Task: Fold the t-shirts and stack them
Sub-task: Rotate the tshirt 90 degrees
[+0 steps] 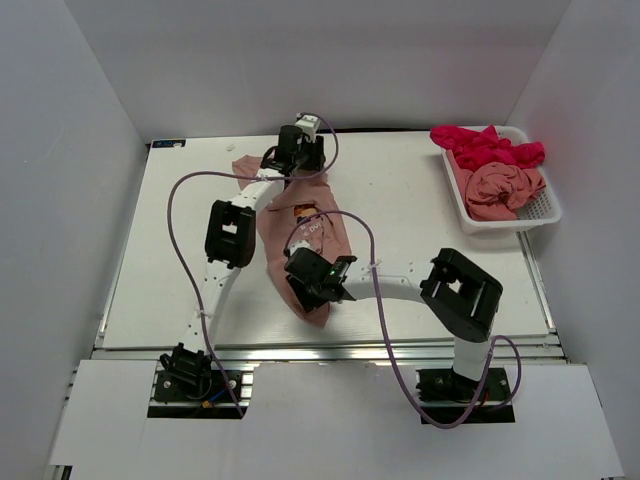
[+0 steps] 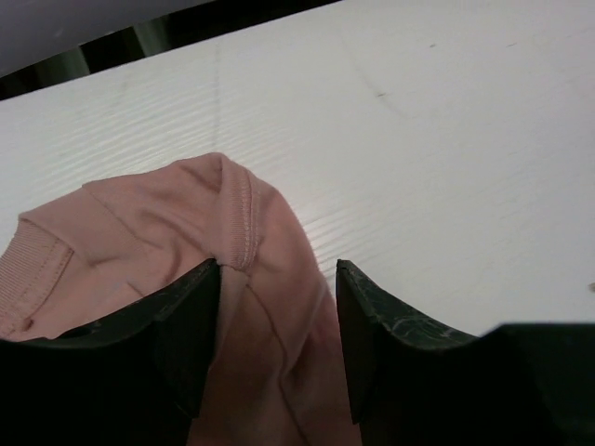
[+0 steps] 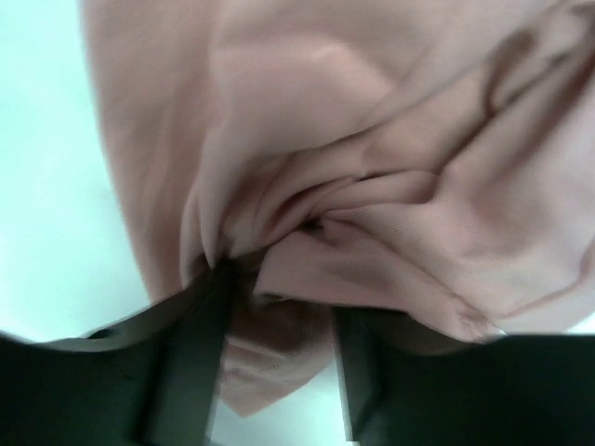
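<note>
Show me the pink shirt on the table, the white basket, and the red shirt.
pink shirt (image 1: 272, 228): top view, bare cloth near its middle.
white basket (image 1: 510, 224): top view, its near rim.
red shirt (image 1: 490, 148): top view, bunched cloth at the basket's far end.

Left arm (image 1: 216, 288) reaching far forward, jaws parted, right arm (image 1: 398, 290) bent inward

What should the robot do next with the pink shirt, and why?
Probably close the left fingers on the seam edge of the pink shirt, which lies loose between them. The shirt looks rumpled on the table, and its other end is bunched between the right fingers. With both ends held, a gentle stretch might flatten it for folding.
</note>
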